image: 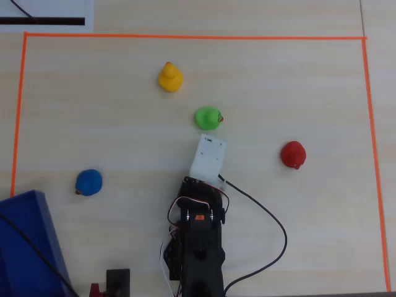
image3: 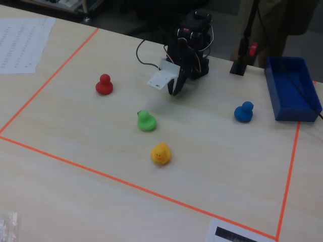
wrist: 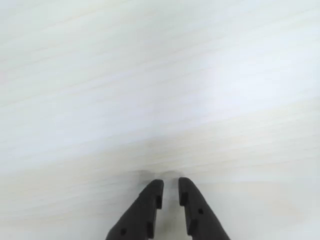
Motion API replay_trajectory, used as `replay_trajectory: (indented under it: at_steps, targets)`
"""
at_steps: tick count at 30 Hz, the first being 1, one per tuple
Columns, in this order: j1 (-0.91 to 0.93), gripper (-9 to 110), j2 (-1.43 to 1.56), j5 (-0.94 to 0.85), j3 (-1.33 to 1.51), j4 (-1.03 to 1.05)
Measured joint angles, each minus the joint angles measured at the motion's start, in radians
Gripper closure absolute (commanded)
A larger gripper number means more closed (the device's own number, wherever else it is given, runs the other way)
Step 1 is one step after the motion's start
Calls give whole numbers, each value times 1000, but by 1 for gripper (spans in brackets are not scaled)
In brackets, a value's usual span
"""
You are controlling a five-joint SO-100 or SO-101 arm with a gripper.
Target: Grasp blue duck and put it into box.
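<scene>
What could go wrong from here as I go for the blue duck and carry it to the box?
The gripper is down on bare table with its fingers nearly together; it must open before reaching in, or it will knock the blue duck away. The green duck sits just ahead of the gripper in the overhead view, so a loose swing could bump it. A black cable lies across the box, which could snag on the drop.
</scene>
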Motion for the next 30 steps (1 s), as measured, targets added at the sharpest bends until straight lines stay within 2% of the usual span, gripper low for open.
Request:
replay_trajectory:
  at_steps: [30]
  targets:
    - [-3, 101, -23, 9, -3, -17]
